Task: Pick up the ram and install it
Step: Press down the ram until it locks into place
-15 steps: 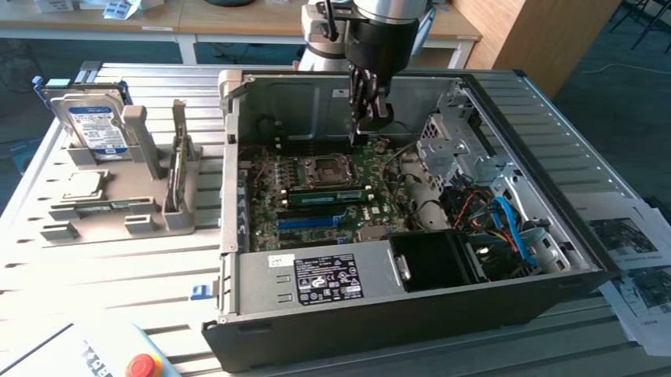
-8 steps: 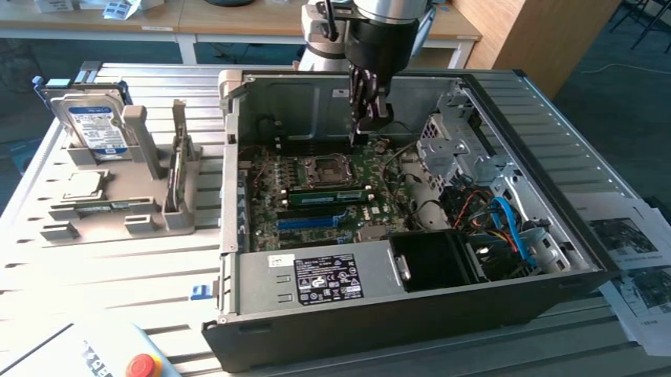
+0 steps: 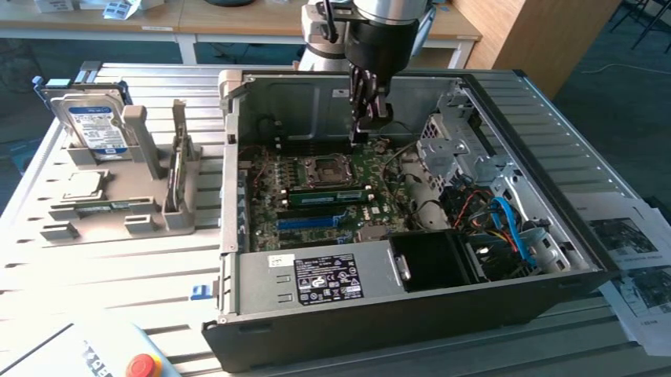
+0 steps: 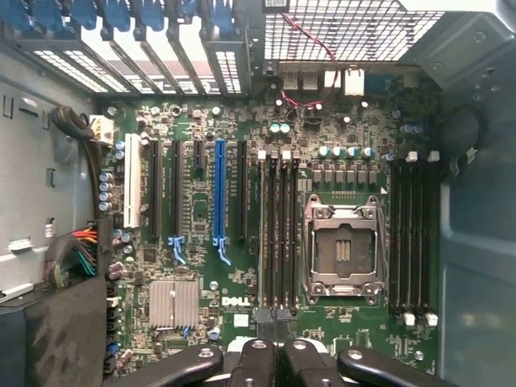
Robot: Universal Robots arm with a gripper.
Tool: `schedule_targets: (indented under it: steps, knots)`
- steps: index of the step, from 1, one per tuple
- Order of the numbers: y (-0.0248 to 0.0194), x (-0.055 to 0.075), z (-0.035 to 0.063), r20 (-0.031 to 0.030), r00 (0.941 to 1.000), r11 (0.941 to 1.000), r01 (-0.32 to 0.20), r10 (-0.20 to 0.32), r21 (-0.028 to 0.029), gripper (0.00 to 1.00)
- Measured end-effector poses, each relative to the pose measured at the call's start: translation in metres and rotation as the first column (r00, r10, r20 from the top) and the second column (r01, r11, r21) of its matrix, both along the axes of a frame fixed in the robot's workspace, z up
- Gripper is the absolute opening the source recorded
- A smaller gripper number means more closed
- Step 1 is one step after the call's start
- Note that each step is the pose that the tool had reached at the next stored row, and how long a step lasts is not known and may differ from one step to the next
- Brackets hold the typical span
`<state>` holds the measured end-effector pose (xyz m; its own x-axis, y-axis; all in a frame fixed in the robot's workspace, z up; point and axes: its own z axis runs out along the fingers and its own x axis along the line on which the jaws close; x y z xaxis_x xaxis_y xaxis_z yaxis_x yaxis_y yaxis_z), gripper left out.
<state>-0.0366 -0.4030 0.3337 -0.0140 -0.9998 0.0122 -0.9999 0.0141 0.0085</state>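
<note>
Top of case [image 3: 419, 314] open; free room above motherboard [image 3: 267, 196], where pincer [image 3: 362, 135] hangs. Sides hemmed by power supply [image 3: 314, 279], drive cage [image 3: 461, 149], cables [image 3: 501, 216].

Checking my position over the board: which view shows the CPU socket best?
The wrist view: it looks straight down on the CPU socket, its metal frame and contact field plain. The exterior view shows the socket at a slant, from farther off.

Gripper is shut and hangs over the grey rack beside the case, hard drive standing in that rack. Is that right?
Not quite: the gripper is shut but hangs inside the open case, over the motherboard, not over the grey rack, as the exterior view shows. The hard drive does stand in that rack.
</note>
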Motion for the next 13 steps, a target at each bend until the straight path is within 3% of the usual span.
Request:
schedule_targets:
  steps: [13]
  knots:
    - [-0.0016,0.0088,0.0000,-0.0005,1.0000,1.0000,0.000,0.000,0.0009,0.10]
